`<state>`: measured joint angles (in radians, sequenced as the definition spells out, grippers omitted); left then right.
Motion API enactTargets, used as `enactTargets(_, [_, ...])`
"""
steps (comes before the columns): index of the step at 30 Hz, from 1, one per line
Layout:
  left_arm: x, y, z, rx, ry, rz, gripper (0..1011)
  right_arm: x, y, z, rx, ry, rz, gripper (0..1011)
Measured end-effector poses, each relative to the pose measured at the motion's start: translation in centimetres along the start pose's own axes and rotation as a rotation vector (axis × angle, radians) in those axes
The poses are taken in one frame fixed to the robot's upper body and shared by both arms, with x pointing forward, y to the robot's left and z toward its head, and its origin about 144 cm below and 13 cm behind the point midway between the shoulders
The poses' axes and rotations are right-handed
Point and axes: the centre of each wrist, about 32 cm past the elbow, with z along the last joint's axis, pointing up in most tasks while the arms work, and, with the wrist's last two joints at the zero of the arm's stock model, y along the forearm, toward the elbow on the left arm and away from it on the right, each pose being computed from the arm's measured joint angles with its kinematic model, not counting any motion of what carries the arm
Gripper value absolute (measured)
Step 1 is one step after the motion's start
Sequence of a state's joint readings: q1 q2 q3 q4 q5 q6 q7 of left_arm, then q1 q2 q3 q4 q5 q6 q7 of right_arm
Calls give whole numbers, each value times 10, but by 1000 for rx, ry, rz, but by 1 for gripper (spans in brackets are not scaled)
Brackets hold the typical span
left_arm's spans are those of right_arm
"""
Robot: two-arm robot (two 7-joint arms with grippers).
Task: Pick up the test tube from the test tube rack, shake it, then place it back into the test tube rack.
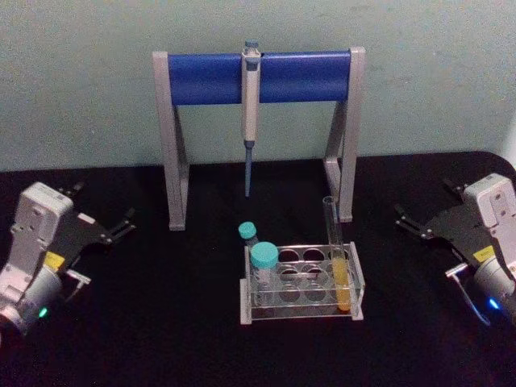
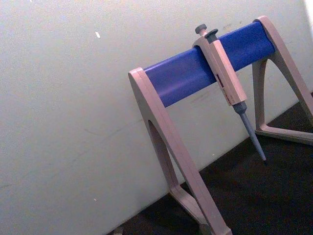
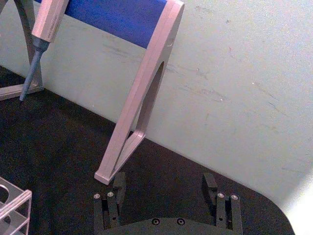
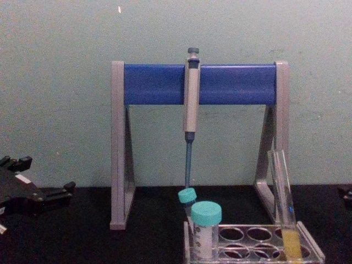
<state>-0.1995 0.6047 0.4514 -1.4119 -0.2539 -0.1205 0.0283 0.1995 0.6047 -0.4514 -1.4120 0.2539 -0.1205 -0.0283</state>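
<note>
A black, matte table [image 1: 161, 330] covers the lower part of the head view, and behind it stands a pale green wall [image 1: 81, 81] with a slightly rough surface. At the back of the table stands the pipette stand [image 1: 210, 79]. It has two grey A-shaped legs and a smooth blue round bar between them.

The left gripper [image 1: 105, 201] rests at the left edge of the table, well apart from the rack, and its dark fingers are spread wide with nothing between them. The right gripper [image 1: 422, 201] rests at the right edge in the same way. In the right wrist view its two black fingers [image 3: 117, 185] stand far from each other and hold nothing.

The test tube rack [image 1: 300, 310] is a low box of clear plastic with round holes in its top plate. It stands in front of the stand, between the two grippers.

The test tube [image 1: 334, 242] is a long, thin clear glass tube with an open top. It stands in a hole at the right end of the rack, leaning a little, with yellow-orange liquid in its rounded bottom.

Two shorter tubes with teal caps [image 1: 264, 260] stand at the left end of the rack.

A slim grey pipette [image 1: 251, 105] with a blue tip hangs from the middle of the bar.
</note>
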Motion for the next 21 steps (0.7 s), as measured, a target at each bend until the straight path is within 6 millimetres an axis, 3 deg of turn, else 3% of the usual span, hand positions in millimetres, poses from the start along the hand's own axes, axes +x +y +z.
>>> enactTargets(21, [0, 0, 0, 0, 0, 0, 1001, 0, 0, 0, 0, 0, 0, 1000])
